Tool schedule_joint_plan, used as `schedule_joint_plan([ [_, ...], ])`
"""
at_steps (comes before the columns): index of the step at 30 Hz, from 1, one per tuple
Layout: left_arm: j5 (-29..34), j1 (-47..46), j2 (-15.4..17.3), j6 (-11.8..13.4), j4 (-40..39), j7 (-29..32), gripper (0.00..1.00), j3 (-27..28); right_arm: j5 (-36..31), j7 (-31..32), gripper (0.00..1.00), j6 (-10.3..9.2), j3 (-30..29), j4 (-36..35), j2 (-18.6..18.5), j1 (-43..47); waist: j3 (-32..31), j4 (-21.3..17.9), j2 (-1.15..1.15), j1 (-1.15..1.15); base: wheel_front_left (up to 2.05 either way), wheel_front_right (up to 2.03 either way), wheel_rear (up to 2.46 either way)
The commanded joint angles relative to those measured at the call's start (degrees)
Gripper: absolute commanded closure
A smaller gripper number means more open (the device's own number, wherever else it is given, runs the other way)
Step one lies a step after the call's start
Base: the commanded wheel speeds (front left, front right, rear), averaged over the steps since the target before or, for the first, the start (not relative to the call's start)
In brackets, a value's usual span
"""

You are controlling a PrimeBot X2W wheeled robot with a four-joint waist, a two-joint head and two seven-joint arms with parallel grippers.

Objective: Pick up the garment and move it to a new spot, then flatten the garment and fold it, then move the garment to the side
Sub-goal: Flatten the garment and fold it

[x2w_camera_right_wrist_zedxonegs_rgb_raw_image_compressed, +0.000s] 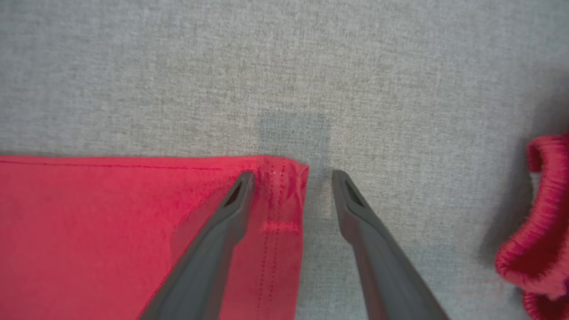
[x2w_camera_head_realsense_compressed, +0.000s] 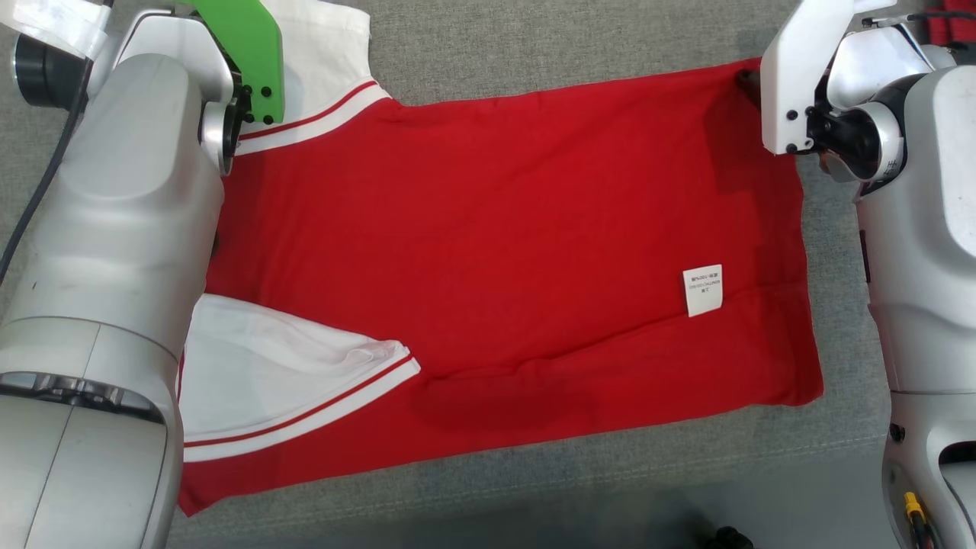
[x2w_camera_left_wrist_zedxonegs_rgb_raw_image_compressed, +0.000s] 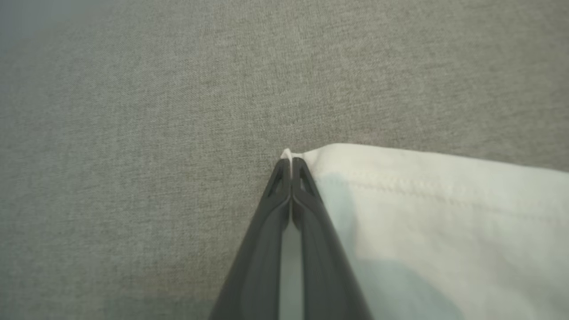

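The garment [x2w_camera_head_realsense_compressed: 496,252] is a red shirt with white sleeves, spread flat on the grey cloth surface. In the left wrist view my left gripper [x2w_camera_left_wrist_zedxonegs_rgb_raw_image_compressed: 291,162] is shut on the corner of a white sleeve [x2w_camera_left_wrist_zedxonegs_rgb_raw_image_compressed: 444,222], with a sliver of white cloth poking out past the tips. In the right wrist view my right gripper [x2w_camera_right_wrist_zedxonegs_rgb_raw_image_compressed: 292,174] is open and straddles the red hem corner [x2w_camera_right_wrist_zedxonegs_rgb_raw_image_compressed: 284,195]: one finger is over the red cloth, the other over bare grey surface. In the head view both arms reach to the garment's far corners.
A white care label [x2w_camera_head_realsense_compressed: 702,290] lies on the garment near its right end. A second red ribbed cloth item [x2w_camera_right_wrist_zedxonegs_rgb_raw_image_compressed: 538,222] lies just right of the right gripper, also at the head view's top right [x2w_camera_head_realsense_compressed: 949,27]. Grey surface [x2w_camera_head_realsense_compressed: 534,46] surrounds the garment.
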Motion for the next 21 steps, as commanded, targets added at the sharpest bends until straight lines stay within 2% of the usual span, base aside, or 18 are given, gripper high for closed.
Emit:
schedule_joint_plan([
  [1,-0.4,1.4,-0.9,-0.6,1.4,0.4,1.0,-0.5,0.3,0.1,0.19,-0.08,-0.2,0.6,-0.4,-0.3,0.2,0.1,0.0,0.0,0.0,0.0,0.0],
  [4,-0.5,0.9,-0.9,-0.6,1.7,0.2,1.0,-0.6,0.4,0.5,0.31,-0.08,-0.5,1.5,-0.3,-0.7,0.6,0.3,0.0,0.0,0.0,0.0,0.0],
  [6,-0.7,0.6,-0.9,-0.6,2.0,0.1,1.0,-0.7,0.6,0.9,0.31,-0.08,-0.4,1.8,0.0,-0.8,0.8,0.4,0.0,0.0,0.0,0.0,0.0],
  [7,-0.6,0.5,-0.9,-0.6,2.2,0.0,1.0,-0.8,0.7,0.9,0.38,-0.08,-0.3,1.9,0.0,-0.9,0.8,0.4,0.0,0.0,0.0,0.0,0.0],
  [8,-0.6,0.4,-0.9,-0.7,2.3,0.0,1.0,-0.9,0.7,1.1,0.51,-0.08,-0.2,2.0,0.1,-1.2,0.9,0.4,0.0,0.0,0.0,0.0,0.0],
  [10,-0.8,0.3,-0.9,-0.7,2.6,-0.1,1.0,-1.1,0.8,1.3,0.47,-0.08,0.0,2.0,0.0,-1.8,0.9,0.5,0.0,0.0,0.0,0.0,0.0],
  [13,-1.0,0.3,-1.0,-0.9,3.0,-0.2,1.0,-1.2,1.2,2.0,0.53,-0.07,0.6,2.1,0.0,-2.0,0.7,0.5,0.0,0.0,0.0,0.0,0.0],
  [14,-1.1,0.3,-1.0,-0.9,3.1,-0.2,1.0,-1.3,1.3,2.2,1.0,-0.07,0.8,2.1,-0.1,-2.1,0.6,0.5,0.0,0.0,0.0,0.0,0.0],
  [21,-1.7,0.4,-0.6,-0.4,3.3,-1.5,1.0,-1.2,2.7,1.4,1.0,-0.08,2.0,0.9,-1.1,-0.3,-0.7,0.2,0.0,0.0,0.0,0.0,0.0],
])
